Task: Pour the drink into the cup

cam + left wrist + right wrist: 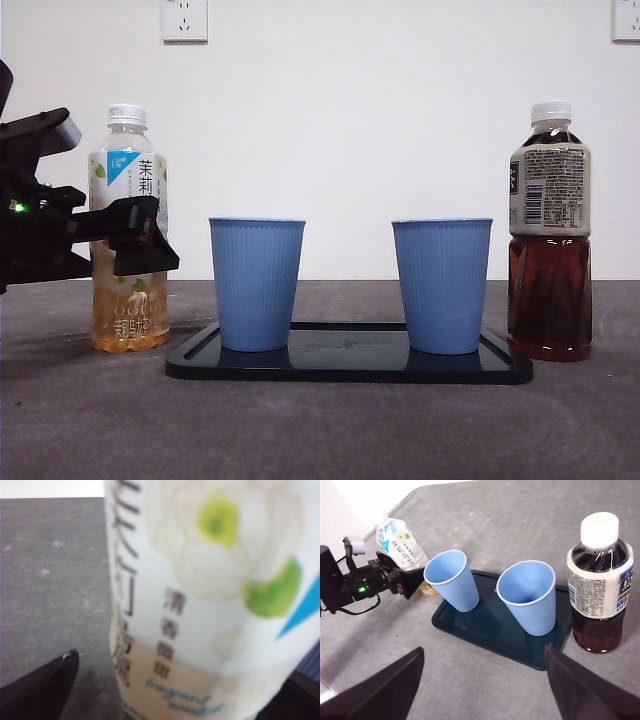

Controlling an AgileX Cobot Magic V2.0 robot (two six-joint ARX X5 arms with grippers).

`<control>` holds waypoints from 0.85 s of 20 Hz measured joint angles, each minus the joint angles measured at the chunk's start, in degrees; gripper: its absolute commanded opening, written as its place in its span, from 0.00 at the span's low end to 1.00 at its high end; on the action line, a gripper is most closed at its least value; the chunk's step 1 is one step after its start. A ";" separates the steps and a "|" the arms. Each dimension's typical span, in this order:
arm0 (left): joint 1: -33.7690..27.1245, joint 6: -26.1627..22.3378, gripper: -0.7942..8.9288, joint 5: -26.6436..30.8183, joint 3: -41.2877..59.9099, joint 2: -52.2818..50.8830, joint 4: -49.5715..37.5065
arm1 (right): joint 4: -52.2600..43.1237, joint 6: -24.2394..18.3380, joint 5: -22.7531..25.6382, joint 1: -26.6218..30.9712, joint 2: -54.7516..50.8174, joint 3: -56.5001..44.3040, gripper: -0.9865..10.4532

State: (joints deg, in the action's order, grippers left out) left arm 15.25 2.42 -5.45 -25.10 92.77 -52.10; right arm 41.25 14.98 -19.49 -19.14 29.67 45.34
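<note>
Two blue ribbed cups stand upright on a dark tray point(350, 370) near the front of the grey table point(320, 430): the left cup point(256, 283) and the right cup point(442, 285), set apart from each other, both open-topped.

Item, pale tea bottle point(129, 230): upright on the table just beside the tray's left end, white cap on, label with a flower print and green leaves, pale yellow liquid in the lower part.

Item, left gripper point(135, 237): reaches in from the left side at label height, its black jaws spread to either side of the pale tea bottle; the left wrist view shows the bottle filling the gap, with table showing between one jaw tip and the bottle, so no grasp is made.

Item, dark tea bottle point(549, 232): upright just beside the tray's right end, white cap on, brown liquid nearly to the shoulder.

Item, right gripper point(485, 680): held high over the table's near side, jaws wide apart, holding nothing.

Item, wall point(380, 120): white, behind the table, with two sockets point(184, 19).
</note>
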 measured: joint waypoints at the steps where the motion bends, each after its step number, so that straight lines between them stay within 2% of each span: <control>1: 0.00 0.00 0.65 0.02 -0.37 0.28 0.00 | 0.00 -0.02 0.00 0.00 -0.02 0.00 0.42; 3: 0.00 -0.04 0.48 0.02 -0.96 0.33 -0.04 | 0.00 -0.15 0.00 0.00 -0.02 0.00 0.42; 5: 0.07 -0.02 0.37 -0.35 -1.05 0.33 -0.04 | 0.00 -0.17 0.00 0.00 -0.02 0.00 0.42; 10: 0.15 -0.28 0.29 -0.24 -1.09 0.22 0.44 | 0.00 -0.17 0.00 0.00 -0.02 0.00 0.42; 12: 0.15 -1.31 0.29 -0.22 -1.29 -1.70 3.98 | 0.00 -0.44 0.00 0.00 -0.02 0.00 0.42; 15: 0.42 -6.05 0.29 -0.22 -1.92 -7.34 14.38 | 0.20 -1.31 -0.37 0.00 -0.02 0.00 0.42; 17: 0.81 -10.58 0.29 0.04 -4.00 -11.45 24.96 | 1.11 -1.68 -2.99 0.00 0.07 0.00 0.42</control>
State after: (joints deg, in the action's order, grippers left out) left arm 16.05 -8.16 -5.41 -29.10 81.32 -27.14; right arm 42.37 13.30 -22.48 -19.14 29.74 45.34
